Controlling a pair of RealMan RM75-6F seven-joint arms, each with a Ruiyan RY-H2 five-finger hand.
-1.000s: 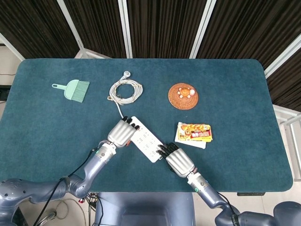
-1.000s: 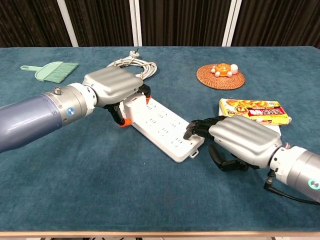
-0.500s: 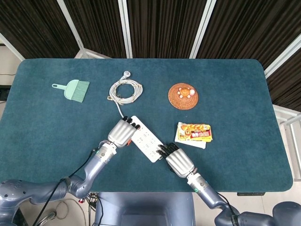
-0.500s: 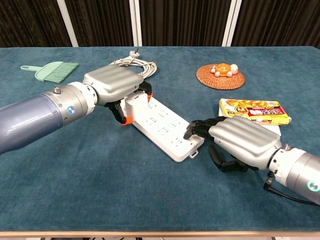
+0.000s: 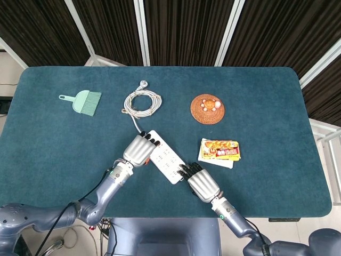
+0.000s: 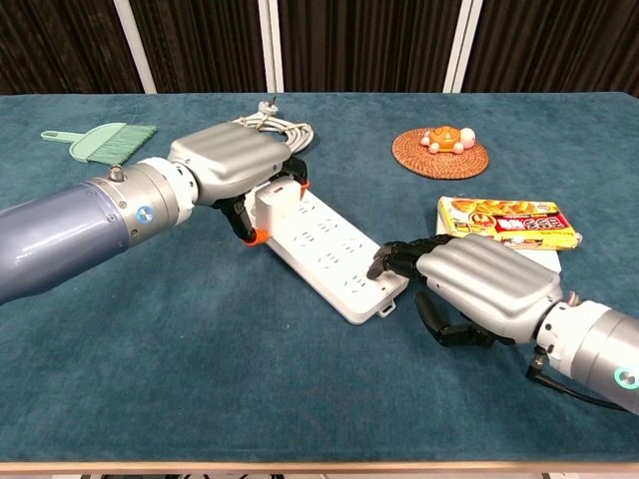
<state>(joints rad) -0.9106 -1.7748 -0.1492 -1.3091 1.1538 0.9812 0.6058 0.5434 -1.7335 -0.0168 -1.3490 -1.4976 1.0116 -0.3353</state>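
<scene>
Between the two hands, the white power strip (image 6: 324, 254) has a white plug-in block at its cord end gripped by the left hand (image 6: 232, 166) while the right hand (image 6: 479, 284) rests fingertips on the other end, so uneven lifting could twist it loose or snag the coiled cable (image 6: 272, 133) behind.

On the worktop (image 5: 48, 144) there are one white power strip (image 5: 166, 164), one coiled white cable (image 5: 141, 102), one green hand brush (image 5: 83, 101), one round woven mat (image 5: 207, 109) bearing one small turtle toy (image 5: 211, 103), and one yellow snack packet (image 5: 220, 151).
</scene>
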